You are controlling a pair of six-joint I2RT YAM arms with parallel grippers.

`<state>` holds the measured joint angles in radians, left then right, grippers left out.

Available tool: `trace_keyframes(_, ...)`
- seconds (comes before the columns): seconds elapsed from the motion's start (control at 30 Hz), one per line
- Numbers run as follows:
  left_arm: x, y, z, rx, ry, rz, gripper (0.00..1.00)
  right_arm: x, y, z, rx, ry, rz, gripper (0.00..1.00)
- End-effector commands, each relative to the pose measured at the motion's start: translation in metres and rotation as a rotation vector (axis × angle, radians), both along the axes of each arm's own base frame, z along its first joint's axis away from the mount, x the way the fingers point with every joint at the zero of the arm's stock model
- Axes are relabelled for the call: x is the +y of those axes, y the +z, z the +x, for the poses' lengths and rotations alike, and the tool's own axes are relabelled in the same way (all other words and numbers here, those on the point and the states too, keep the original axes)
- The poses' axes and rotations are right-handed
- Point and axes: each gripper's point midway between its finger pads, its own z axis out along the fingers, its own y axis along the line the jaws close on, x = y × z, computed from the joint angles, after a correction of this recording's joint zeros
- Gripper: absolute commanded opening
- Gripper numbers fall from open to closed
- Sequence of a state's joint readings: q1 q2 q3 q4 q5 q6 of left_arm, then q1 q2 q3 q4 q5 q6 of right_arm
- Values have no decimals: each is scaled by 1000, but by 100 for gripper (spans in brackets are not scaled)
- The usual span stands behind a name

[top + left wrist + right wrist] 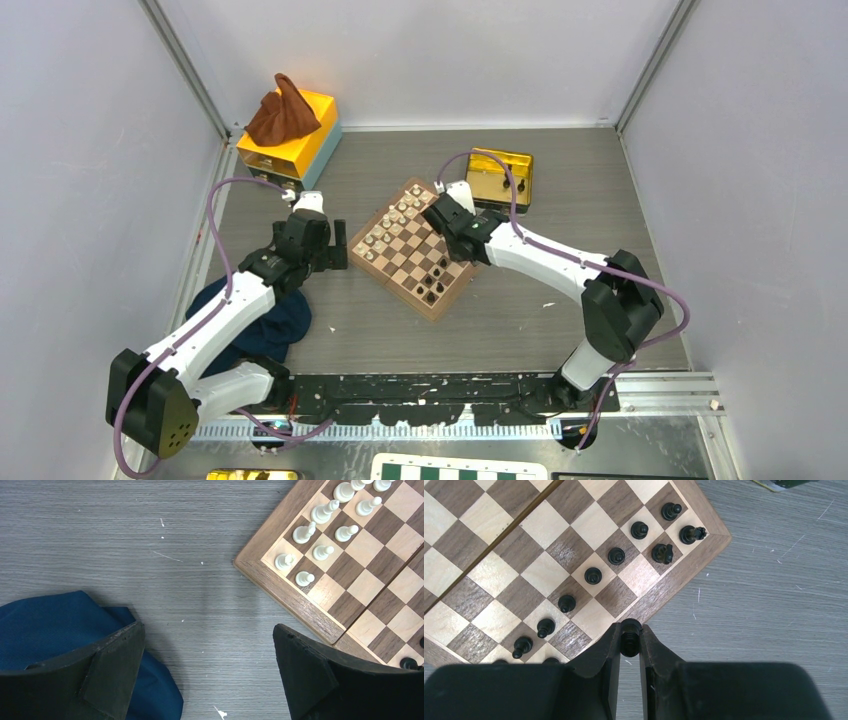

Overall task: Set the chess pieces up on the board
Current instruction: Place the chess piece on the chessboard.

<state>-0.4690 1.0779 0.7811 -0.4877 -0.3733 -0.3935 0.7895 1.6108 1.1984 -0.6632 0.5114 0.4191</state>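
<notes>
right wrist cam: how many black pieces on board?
11 black pieces: eight in a diagonal row, two behind them at the board's corner, one more partly hidden by the gripper. Another black piece in the right gripper; others may hide under its fingers.

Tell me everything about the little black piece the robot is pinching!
The black piece is tiny, dark and a bit shiny, with a rounded top and a ringed stem. I cannot tell which kind it is. The right gripper pinches it between both fingertips, so only a narrow strip shows. In the wrist view it lies at the outer edge of the board's brown rim. Whether it touches the board is unclear.
</notes>
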Motion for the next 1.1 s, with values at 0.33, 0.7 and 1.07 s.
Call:
trace_keyframes(0.33,-2,18,10,-55,19,-30,100,16,-10,14,-25,-14,39,1)
trace_keyframes(0.7,-2,17,11,-52,21,-25,100,20,-20,19,-15,-12,15,1)
trace_keyframes(1.07,-2,15,12,-45,22,-17,100,19,-23,26,-20,-23,8,1)
